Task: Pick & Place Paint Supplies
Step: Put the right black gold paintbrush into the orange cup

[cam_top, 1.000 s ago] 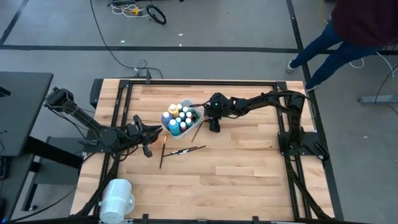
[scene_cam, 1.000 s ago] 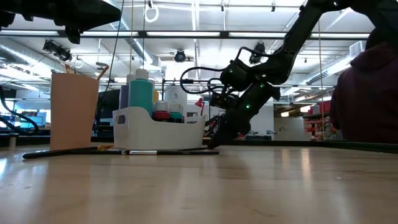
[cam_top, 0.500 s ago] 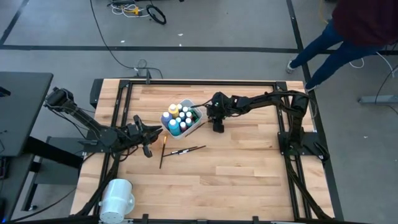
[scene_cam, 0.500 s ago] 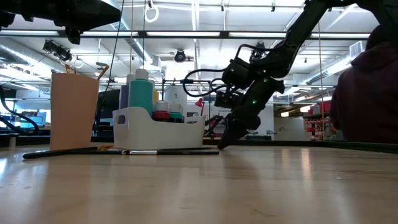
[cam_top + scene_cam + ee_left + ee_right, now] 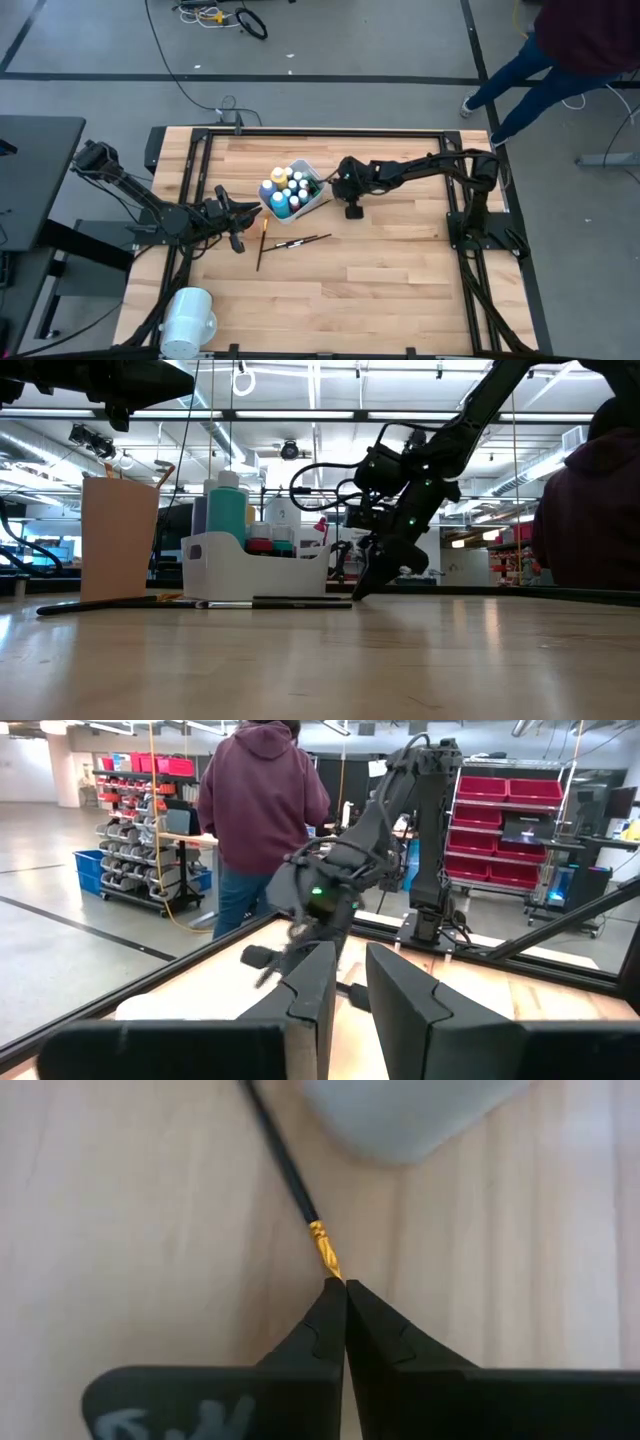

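A white tub (image 5: pixel 292 190) holding several white-capped paint bottles (image 5: pixel 283 199) stands at mid-table. Beside its right corner lies a thin dark brush (image 5: pixel 318 206) with a gold ferrule (image 5: pixel 322 1248). My right gripper (image 5: pixel 345 1285) is shut at that brush's tip, slanting down to the tabletop (image 5: pixel 358 592). Three more brushes (image 5: pixel 262 245) (image 5: pixel 302 241) lie flat on the table, nearer its front edge than the tub. My left gripper (image 5: pixel 235 222) waits left of the tub, level, with a narrow gap between its fingers (image 5: pixel 315 990) and nothing in it. My right gripper pinches the brush's tip just past the gold ferrule (image 5: pixel 336 1276), only at the free ends of its two fingers. The fingers slant down from the table's right, roughly in line with the brush. The brush's dark handle (image 5: pixel 275 1145) lies on the table, running past the tub's corner.
A large white cylinder (image 5: pixel 188 318) lies at the table's near left corner. A person in a dark red top (image 5: pixel 590 30) stands beyond the far right corner. The bare wood right of and nearer than the tub (image 5: pixel 390 270) is open room.
My right gripper has shut its fingers at the brush's tip beside the tub, shifting slightly toward the table's right edge and tipping a little. The tub and the other brushes have stayed where they were.
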`<state>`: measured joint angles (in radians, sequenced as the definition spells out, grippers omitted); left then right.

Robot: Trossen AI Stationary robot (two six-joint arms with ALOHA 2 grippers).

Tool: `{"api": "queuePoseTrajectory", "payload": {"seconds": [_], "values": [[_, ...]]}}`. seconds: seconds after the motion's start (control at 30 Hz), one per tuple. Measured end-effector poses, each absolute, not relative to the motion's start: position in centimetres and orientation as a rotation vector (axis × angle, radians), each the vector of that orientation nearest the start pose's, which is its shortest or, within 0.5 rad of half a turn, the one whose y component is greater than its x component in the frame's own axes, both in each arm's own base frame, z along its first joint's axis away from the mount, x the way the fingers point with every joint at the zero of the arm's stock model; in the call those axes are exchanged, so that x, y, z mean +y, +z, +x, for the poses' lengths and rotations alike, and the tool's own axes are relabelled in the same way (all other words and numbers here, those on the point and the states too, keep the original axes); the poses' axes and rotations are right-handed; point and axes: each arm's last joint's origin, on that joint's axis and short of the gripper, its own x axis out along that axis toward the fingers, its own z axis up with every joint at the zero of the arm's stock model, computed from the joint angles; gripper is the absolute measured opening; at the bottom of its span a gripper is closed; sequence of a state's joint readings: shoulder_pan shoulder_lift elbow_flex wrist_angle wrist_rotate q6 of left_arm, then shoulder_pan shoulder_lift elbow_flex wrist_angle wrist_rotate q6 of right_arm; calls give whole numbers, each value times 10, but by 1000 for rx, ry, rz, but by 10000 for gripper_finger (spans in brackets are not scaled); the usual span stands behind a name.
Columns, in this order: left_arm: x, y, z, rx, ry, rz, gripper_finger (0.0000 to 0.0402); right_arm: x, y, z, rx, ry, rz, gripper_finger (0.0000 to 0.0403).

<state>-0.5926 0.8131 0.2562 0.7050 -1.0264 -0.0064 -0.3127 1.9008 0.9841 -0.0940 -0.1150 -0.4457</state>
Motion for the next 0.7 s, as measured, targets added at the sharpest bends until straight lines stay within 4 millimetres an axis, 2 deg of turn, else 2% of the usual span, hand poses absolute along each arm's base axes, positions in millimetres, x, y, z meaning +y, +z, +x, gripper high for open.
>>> {"api": "queuePoseTrajectory", "payload": {"seconds": [0.17,0.3,0.43,0.53,0.7], "values": [[-69,229,147,-106,426,-118,68,-79,133,326,1103,70,-323,2],[-70,229,147,-111,398,-128,68,-54,157,326,1059,96,-427,1],[-71,230,148,-121,347,-166,68,-25,167,328,1027,120,-566,1],[-72,230,148,-132,299,-223,68,1,175,330,979,148,-741,1],[-68,231,151,-147,265,-272,72,46,187,337,819,201,-1163,0]]}}
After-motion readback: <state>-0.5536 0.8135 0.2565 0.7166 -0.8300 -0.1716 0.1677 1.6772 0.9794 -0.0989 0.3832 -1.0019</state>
